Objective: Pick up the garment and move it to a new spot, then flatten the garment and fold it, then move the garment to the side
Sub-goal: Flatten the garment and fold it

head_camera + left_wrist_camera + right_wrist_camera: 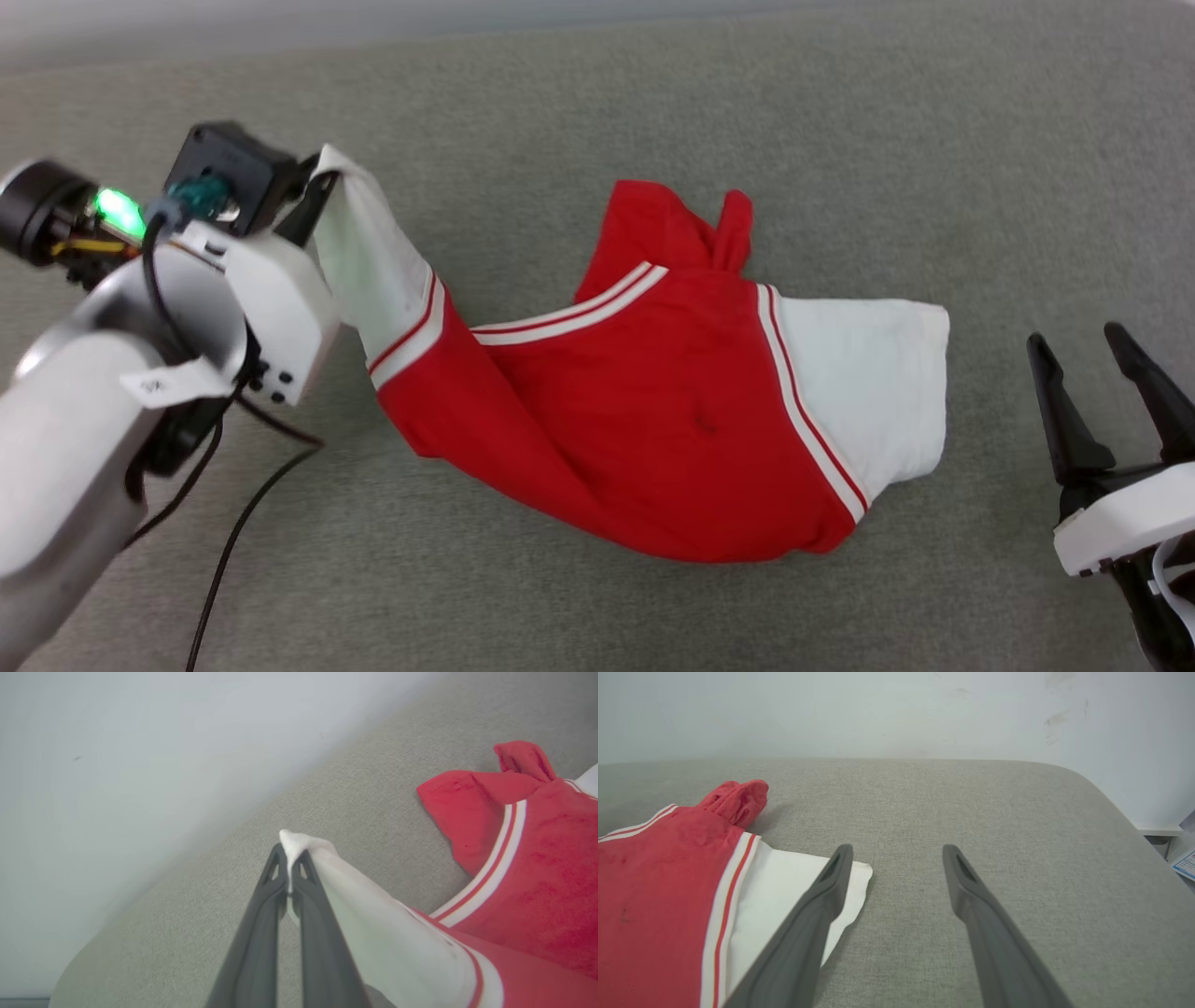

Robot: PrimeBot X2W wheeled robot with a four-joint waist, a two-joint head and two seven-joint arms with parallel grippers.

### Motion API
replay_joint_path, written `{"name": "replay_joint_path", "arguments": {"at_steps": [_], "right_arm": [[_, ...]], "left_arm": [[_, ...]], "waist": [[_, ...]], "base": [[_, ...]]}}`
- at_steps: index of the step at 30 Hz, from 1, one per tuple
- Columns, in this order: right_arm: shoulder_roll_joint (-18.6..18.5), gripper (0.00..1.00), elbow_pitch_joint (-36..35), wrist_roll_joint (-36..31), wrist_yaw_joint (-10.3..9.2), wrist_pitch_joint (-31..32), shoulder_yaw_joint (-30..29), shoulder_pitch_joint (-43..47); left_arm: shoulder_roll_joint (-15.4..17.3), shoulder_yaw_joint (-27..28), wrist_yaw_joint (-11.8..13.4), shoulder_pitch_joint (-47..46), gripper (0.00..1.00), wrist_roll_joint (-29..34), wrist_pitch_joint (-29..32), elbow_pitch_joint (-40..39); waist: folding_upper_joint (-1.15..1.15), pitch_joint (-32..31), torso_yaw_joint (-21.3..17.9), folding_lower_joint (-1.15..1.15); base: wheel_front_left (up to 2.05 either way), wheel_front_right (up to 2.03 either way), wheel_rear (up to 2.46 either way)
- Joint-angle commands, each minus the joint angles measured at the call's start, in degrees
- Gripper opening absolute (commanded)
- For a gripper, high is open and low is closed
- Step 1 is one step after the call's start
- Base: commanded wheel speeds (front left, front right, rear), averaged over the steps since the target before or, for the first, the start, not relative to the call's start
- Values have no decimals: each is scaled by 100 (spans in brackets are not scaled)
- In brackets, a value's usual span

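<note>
The garment [653, 411] lies across the middle of the grey fabric-covered bench [840, 112], with one end raised. The bench runs back to a pale wall [878, 709]. In the right wrist view you can see the bench's rounded far corner.

Note the garment's layout. It has a red body, white sleeves and red-and-white striped trim. The body is rumpled, folded over itself and resting on the bench. A bunched red fold [733, 219] stands up at its far edge. The sleeve on the robot's right [868, 373] lies flat on the bench. The sleeve on the robot's left [373, 261] rises off the bench, stretched up and outward.

The left arm [84, 420] enters from the lower left of the head view. The left jaws are clamped on the cuff end of the raised sleeve. In the left wrist view both fingers [261, 914] pinch the white cloth, and a tuft pokes past the tips.

The right jaws stand wide apart and hold nothing. They hover just beside the flat sleeve. In the right wrist view one finger [817, 914] overlaps the sleeve's edge, but you cannot tell whether it touches.

A black cable [233, 532] hangs from the left arm. A green light [119, 213] glows at its wrist.
</note>
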Motion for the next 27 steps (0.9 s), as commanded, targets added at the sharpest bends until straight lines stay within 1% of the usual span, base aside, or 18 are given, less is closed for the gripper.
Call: {"name": "replay_joint_path", "arguments": {"at_steps": [1, 4, 10, 14, 18, 21, 23, 24, 25, 26, 27], "right_arm": [[1, 100, 23, 45, -4, -61, 20, -147], [12, 100, 77, 58, -4, -173, 14, -268], [29, 100, 219, 64, -4, -354, 49, -478], [25, 100, 304, 74, -4, -426, 81, -588], [11, 100, 380, 72, -4, -471, 92, -678], [7, 100, 428, 72, -4, -488, 111, -720], [-6, 100, 445, 72, -4, -501, 112, -753], [-18, 100, 454, 71, -4, -499, 108, -760], [-31, 100, 460, 72, -4, -499, 108, -760], [-49, 100, 463, 72, -4, -494, 112, -759], [-67, 100, 462, 73, -4, -493, 122, -760]], "left_arm": [[-105, -66, -123, -290, 0, 121, 56, 234], [-374, -127, -342, -741, 0, 155, 93, 780], [-766, -290, -701, -1331, 0, 230, 101, 2095], [-987, -393, -925, -1516, 0, 203, 67, 3017], [-1266, -484, -1082, -1573, 0, 115, -23, 3827], [-1482, -573, -1192, -1525, 0, 50, -62, 4332], [-1610, -619, -1254, -1520, 0, 31, -198, 4598], [-1681, -620, -1253, -1520, 4, 17, -297, 4713], [-1727, -625, -1266, -1521, 50, 22, -414, 4809], [-1754, -608, -1261, -1535, 100, 37, -560, 4884], [-1778, -589, -1244, -1542, 100, 60, -731, 4935]], "waist": [[0, 384, -322, -1], [0, 592, -439, -1], [0, 872, -573, -1], [0, 974, -612, -1], [0, 1023, -620, -1], [0, 1017, -618, -1], [0, 982, -595, -1], [0, 950, -577, -1], [0, 907, -559, -1], [0, 856, -540, -1], [0, 795, -523, -1]], "base": [[0, 0, 0], [0, 0, 0], [0, 0, 0], [0, 0, 0], [0, 0, 0], [0, 0, 0], [0, 0, 0], [0, 0, 0], [0, 0, 0], [0, 0, 0], [0, 0, 0]]}}
